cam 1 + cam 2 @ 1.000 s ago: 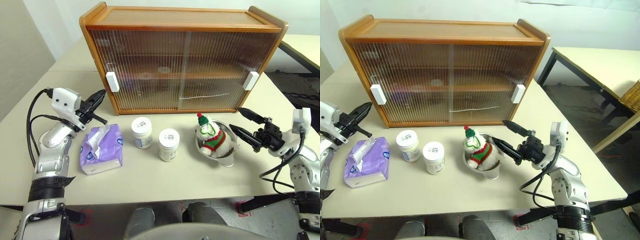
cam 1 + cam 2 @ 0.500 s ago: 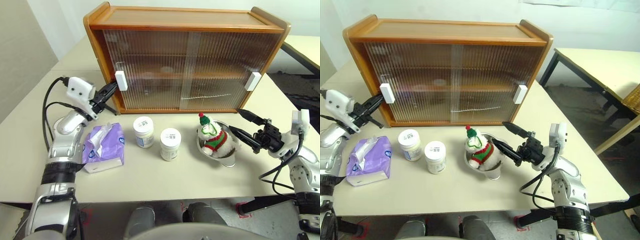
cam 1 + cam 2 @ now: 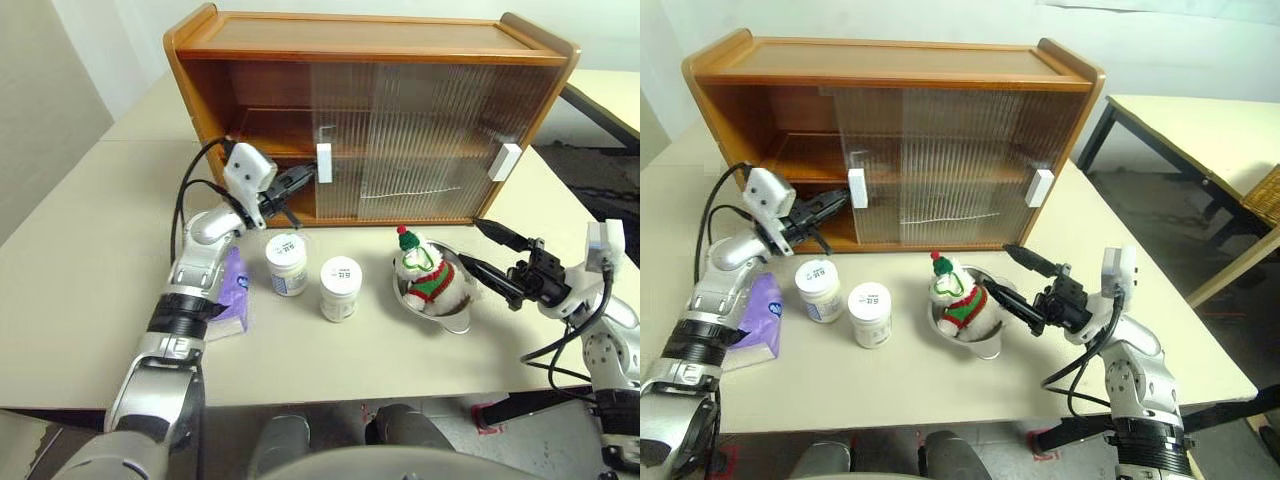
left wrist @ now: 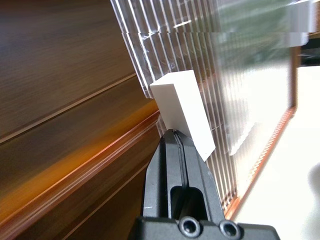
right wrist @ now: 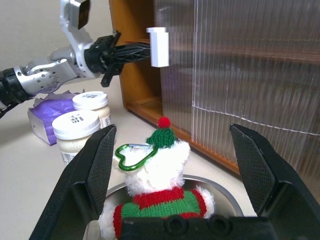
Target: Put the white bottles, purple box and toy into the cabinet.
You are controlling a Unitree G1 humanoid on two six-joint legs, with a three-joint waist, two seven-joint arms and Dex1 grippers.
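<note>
Right wrist view has the toy [image 5: 160,200] sitting in its bowl [image 5: 220,197] between the right gripper's [image 5: 180,150] wide-open jaws; left gripper's [image 3: 300,178] closed jaws press the cabinet's [image 3: 370,45] door handle [image 3: 324,163].

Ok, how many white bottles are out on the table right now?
2. One white bottle stands just right of the purple box; the other white bottle sits between it and the steel bowl. None seem hidden.
</note>
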